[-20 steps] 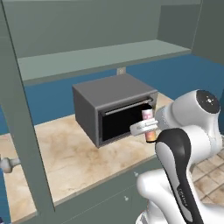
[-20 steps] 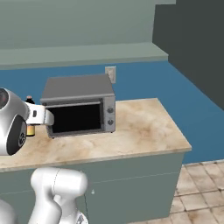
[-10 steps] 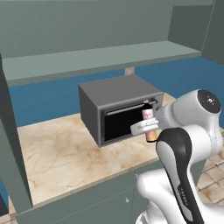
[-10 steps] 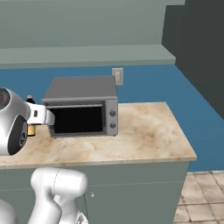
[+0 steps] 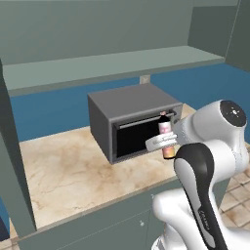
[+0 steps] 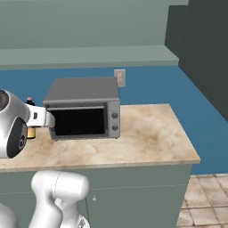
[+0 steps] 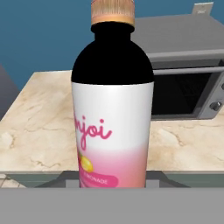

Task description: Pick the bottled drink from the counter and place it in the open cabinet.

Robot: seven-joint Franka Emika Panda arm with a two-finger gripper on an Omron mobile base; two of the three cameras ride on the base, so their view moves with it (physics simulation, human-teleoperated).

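The gripper is clenched on the bottled drink, which stands upright between its fingers, lifted clear of the counter and hanging in front of the microwave's dark door. In the hand view the bottle fills the centre, its dark shoulder and tan cap uppermost, the white and pink label facing the camera, with the marble top and the microwave behind it. In the right base view the bottle peeks out at the left edge, just beside the microwave's left front corner.

Against the frames of a second ago, the whole scene has slid across both base views, so the base has driven sideways along the counter; the bottle keeps the same place relative to the arm. The microwave still sits toward the back of the counter, near the wall outlet.

Above, the open cabinet shows a long flat shelf with nothing seen on it.
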